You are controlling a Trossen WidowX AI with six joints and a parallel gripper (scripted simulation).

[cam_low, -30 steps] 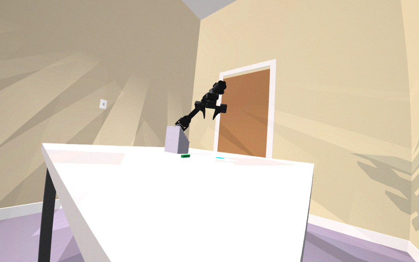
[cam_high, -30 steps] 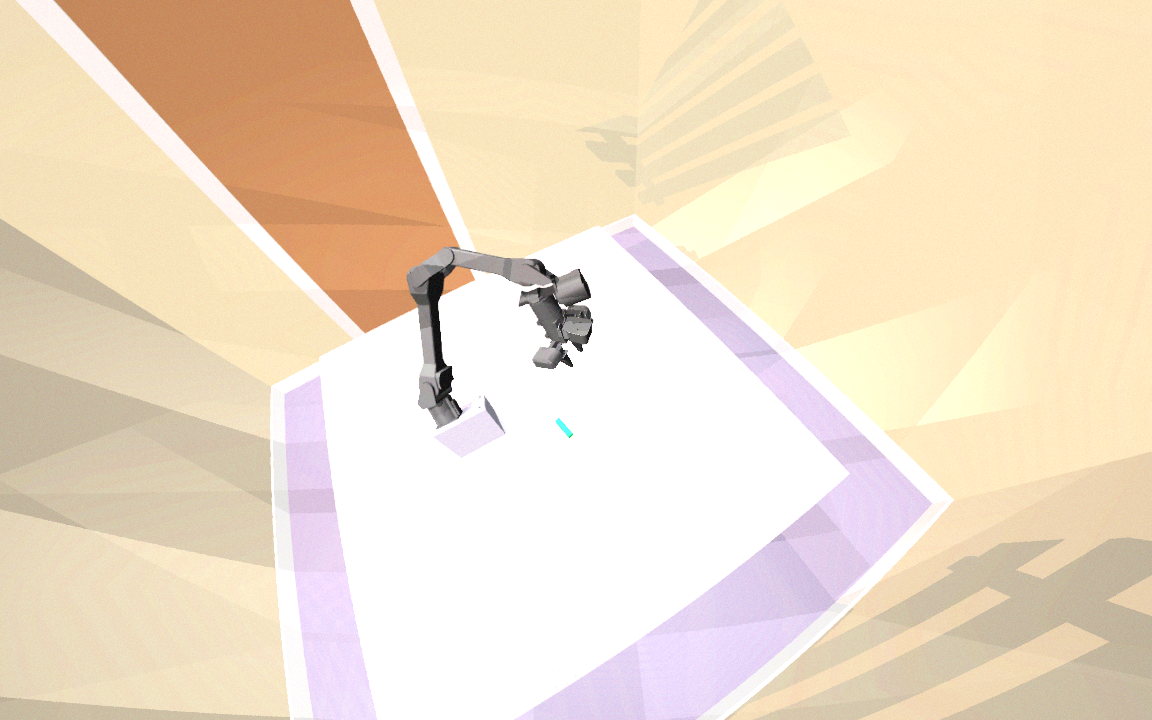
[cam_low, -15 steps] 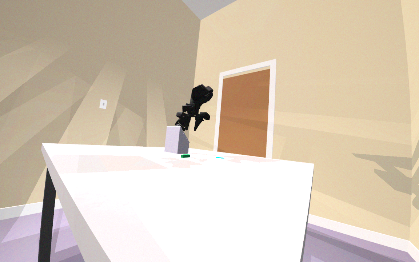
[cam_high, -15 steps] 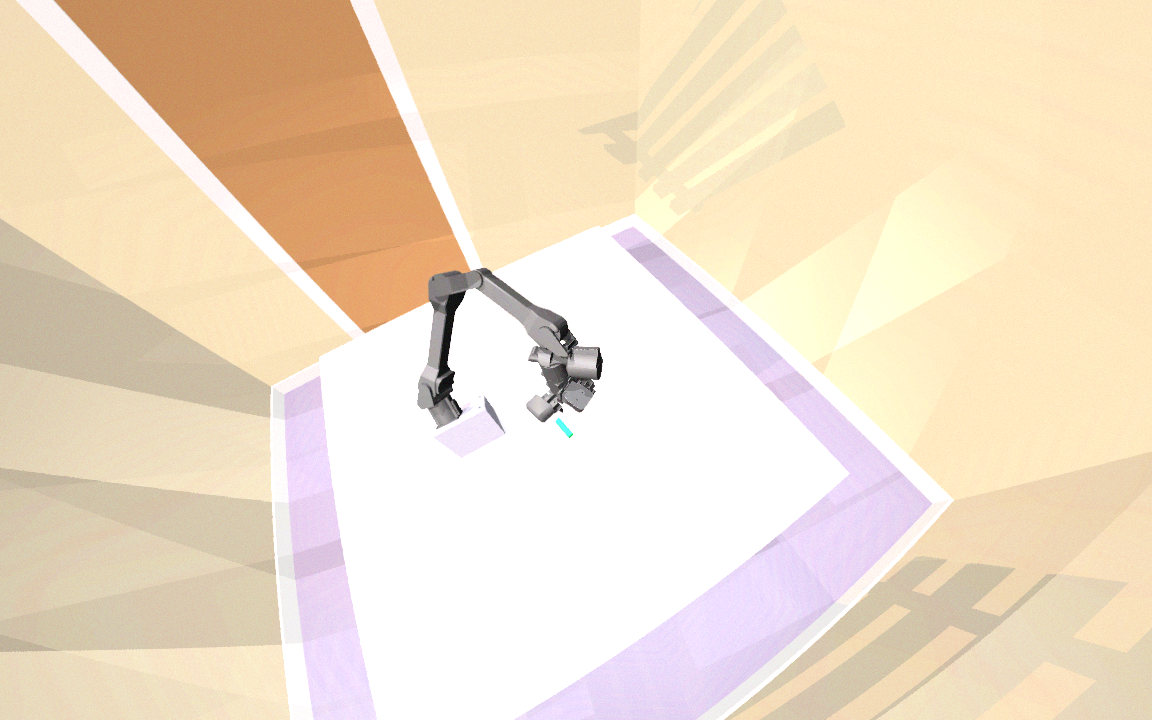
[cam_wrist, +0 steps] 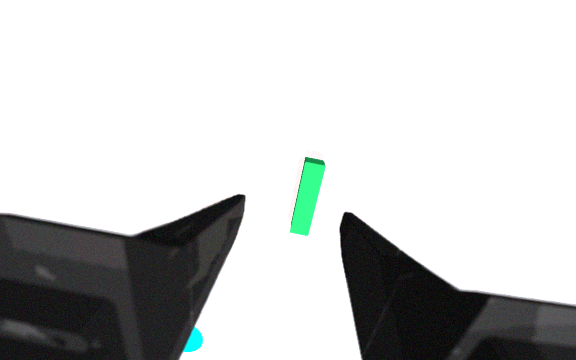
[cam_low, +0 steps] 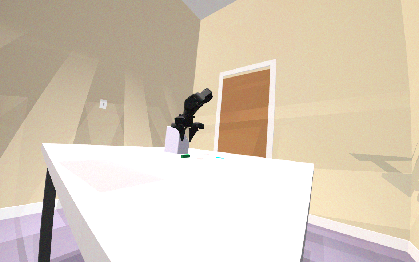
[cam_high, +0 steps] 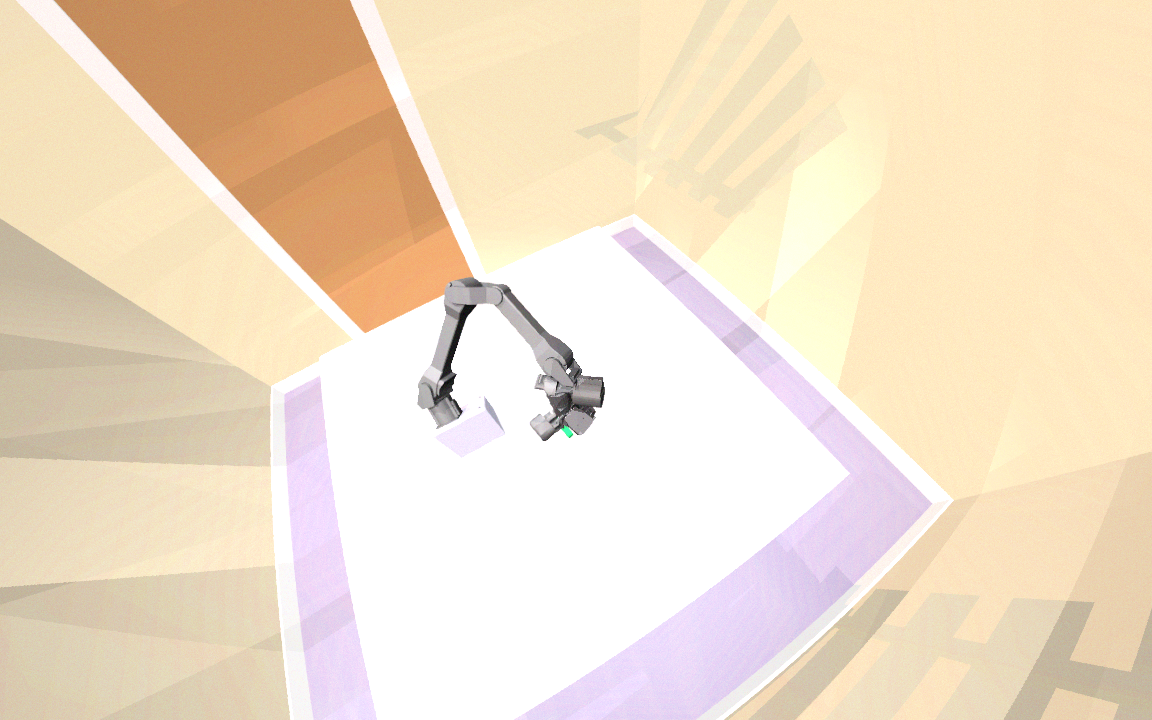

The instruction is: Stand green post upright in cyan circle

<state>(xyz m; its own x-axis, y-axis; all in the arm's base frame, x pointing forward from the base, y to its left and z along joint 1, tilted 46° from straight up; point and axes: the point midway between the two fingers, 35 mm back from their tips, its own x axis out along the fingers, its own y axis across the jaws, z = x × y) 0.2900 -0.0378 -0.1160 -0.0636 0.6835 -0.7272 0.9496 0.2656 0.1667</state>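
Note:
The green post (cam_high: 567, 431) (cam_low: 185, 155) (cam_wrist: 308, 197) lies flat on the white table. My gripper (cam_low: 186, 140) (cam_wrist: 293, 205) is open and empty. It points down and hangs a little above the post; in the wrist view the post shows between and just beyond the two fingertips. The cyan circle (cam_low: 219, 157) (cam_wrist: 194, 340) is flat on the table to the right of the post in the exterior view. In the wrist view the left finger covers part of the circle. In the top view the arm hides the circle, and the gripper hides part of the post.
The pale block (cam_high: 470, 431) (cam_low: 172, 140) under the arm's base stands on the table (cam_high: 562, 555) (cam_low: 220, 195), close to the post. The arm (cam_high: 522, 322) arches from this block over to the gripper. A brown door is behind the table.

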